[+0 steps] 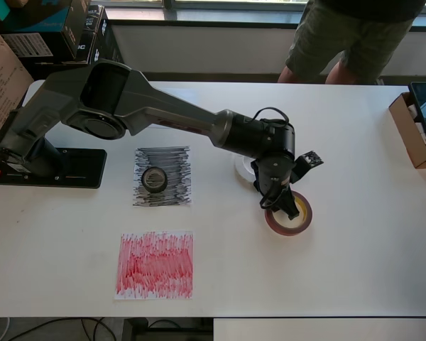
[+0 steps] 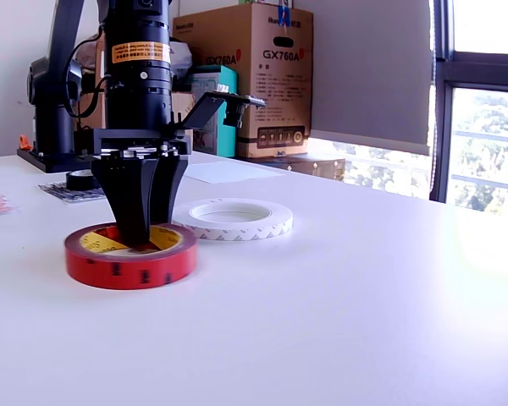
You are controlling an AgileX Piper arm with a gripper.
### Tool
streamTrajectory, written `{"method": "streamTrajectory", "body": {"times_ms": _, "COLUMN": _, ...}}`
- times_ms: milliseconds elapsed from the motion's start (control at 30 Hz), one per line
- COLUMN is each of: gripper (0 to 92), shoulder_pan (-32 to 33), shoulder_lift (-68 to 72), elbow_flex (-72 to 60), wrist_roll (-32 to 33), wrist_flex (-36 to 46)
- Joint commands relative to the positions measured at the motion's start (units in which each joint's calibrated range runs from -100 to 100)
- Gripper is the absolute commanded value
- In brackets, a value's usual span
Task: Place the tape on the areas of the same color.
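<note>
**Gripper down at the red tape roll**

So the gripper (image 2: pixel 140 241) is pointing straight down with its fingers (image 2: pixel 134 203) half open, one tip sitting inside the hole of the red tape roll (image 2: pixel 129 256), the other outside its wall. It's closing, but not clamped on the roll wall as far as I can see. That roll lies flat on the white table (image 2: pixel 364 296), well apart from the red patch (image 1: pixel 155 264) in the overhead view. The white tape ring (image 2: pixel 234 219) lies just beside the red roll, on bare table. The small black roll (image 1: pixel 154 179) sits on the black patch (image 1: pixel 177 192).
</note>
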Motion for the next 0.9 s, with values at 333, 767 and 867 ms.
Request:
{"method": "streamTrajectory", "body": {"times_ms": 333, "gripper": 0.0, "shoulder_pan": 1.32, "shoulder_lift": -11.41, "elbow_flex": -0.79, "wrist_roll": 7.25, "wrist_flex": -0.25}}
{"method": "streamTrajectory", "body": {"times_ms": 767, "gripper": 0.0, "shoulder_pan": 3.77, "shoulder_lift": -43.13, "elbow_flex": 18.93, "wrist_roll": 4.88, "wrist_flex": -0.17}}
{"method": "streamTrajectory", "body": {"times_ms": 867, "gripper": 0.0, "shoulder_pan": 1.40, "shoulder_lift": -53.88, "elbow_flex": 31.10, "wrist_roll": 0.21, "wrist_flex": -0.85}}
